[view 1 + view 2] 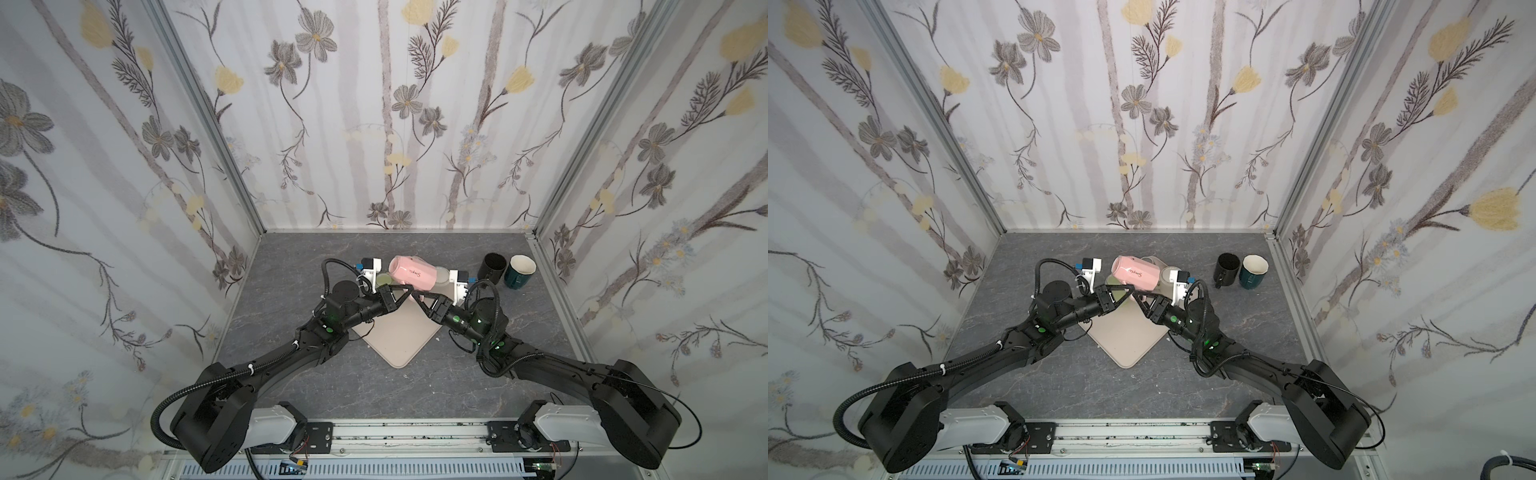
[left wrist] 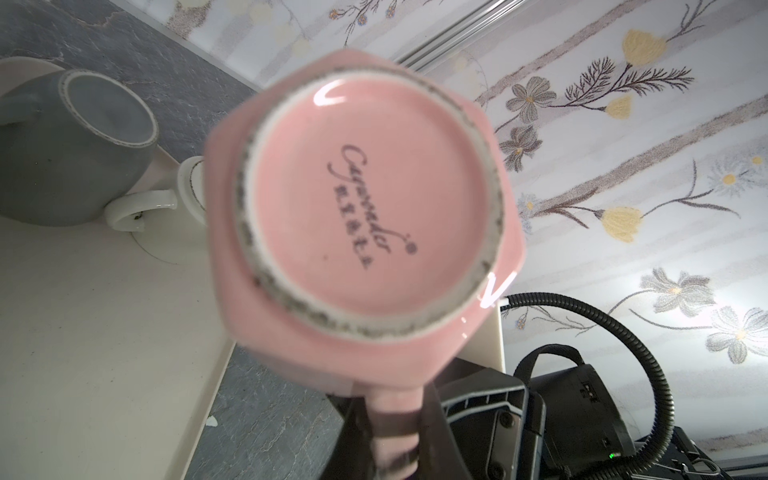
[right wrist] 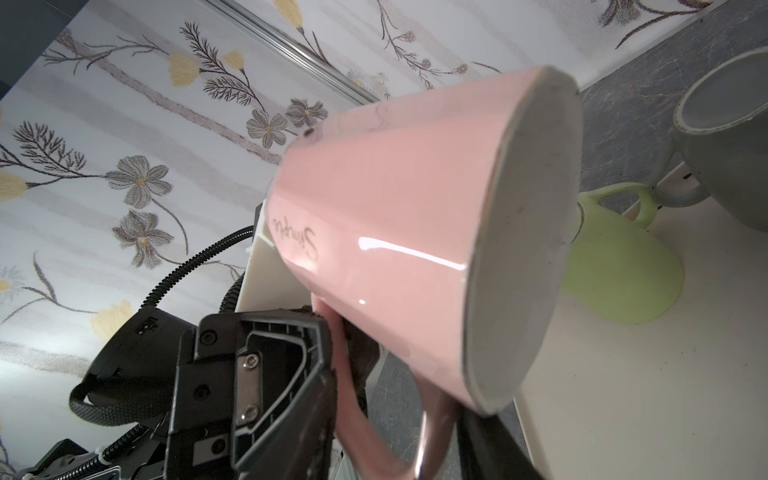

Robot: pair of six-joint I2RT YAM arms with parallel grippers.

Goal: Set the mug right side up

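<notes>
The pink mug [image 1: 411, 272] is hanging on its side in the air over the far part of the beige mat [image 1: 395, 338], mid-table, base pointing left and mouth pointing right; the left pincer [image 1: 405, 296] is clamping its handle [image 2: 395, 415], jaws nearly together; the right pincer [image 1: 422, 300] is sitting just beside that same handle, and I am not managing to tell whether its jaws are gripping or standing apart. The mug is looking like glazed ceramic: stiff, fairly heavy, slick, breakable; hanging by the handle alone, it is probably wanting to swing; the safer hold is looking like the handle close to the wall, while tipping the base down.
</notes>
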